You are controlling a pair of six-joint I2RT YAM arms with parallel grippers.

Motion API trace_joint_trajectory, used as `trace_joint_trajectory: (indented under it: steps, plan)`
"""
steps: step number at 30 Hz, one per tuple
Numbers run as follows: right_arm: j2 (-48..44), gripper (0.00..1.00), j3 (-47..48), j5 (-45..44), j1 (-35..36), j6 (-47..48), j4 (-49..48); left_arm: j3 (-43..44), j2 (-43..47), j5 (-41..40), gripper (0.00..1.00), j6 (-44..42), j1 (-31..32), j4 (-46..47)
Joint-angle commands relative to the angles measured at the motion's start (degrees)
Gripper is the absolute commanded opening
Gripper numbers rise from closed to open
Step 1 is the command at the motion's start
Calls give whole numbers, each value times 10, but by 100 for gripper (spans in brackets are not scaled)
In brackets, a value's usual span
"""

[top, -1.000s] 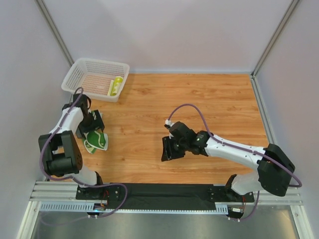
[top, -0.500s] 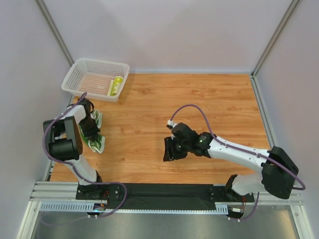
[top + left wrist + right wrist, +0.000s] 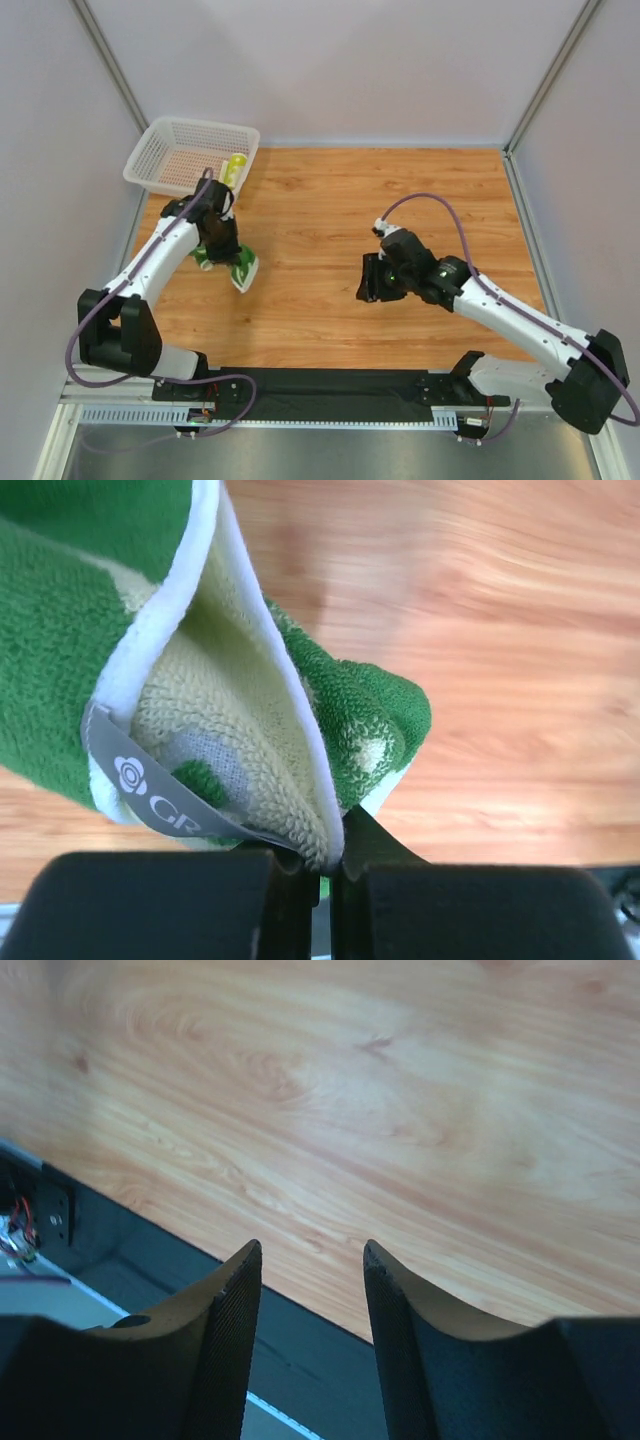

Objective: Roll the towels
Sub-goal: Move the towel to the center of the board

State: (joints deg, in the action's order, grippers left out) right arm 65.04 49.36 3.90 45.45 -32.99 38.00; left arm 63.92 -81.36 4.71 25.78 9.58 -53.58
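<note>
My left gripper (image 3: 217,243) is shut on the white-trimmed edge of a cream and green patterned towel (image 3: 240,268), left of the table's middle. In the left wrist view the folded towel (image 3: 220,690) bulges out of the left gripper (image 3: 325,865), its grey label showing, and wood lies behind it. A rolled yellow-green towel (image 3: 235,170) lies in the basket. My right gripper (image 3: 370,282) hovers over bare wood right of centre. In its wrist view the right gripper (image 3: 310,1252) is open with nothing between the fingers (image 3: 235,1290).
A white mesh basket (image 3: 150,150) stands at the back left corner, just behind the left arm. The black base rail (image 3: 330,385) runs along the near edge. Grey walls close the table on three sides.
The left gripper shut on the patterned towel at the left edge. It has carried the towel rightward and toward the back. The right arm has drifted to the right.
</note>
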Motion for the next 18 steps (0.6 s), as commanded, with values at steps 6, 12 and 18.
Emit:
trace_joint_trajectory:
  steps: [6, 12, 18]
  plan:
    - [-41, 59, 37, 9, -129, 23, 82, 143, -111, 17, 91, 74, 250, -44]
    - [-8, 64, 2, 94, -132, -2, 38, 149, -119, -15, 100, 81, 280, -38]
    - [49, 64, -36, 178, -111, -35, -62, 29, -36, -23, 96, 111, 280, 12]
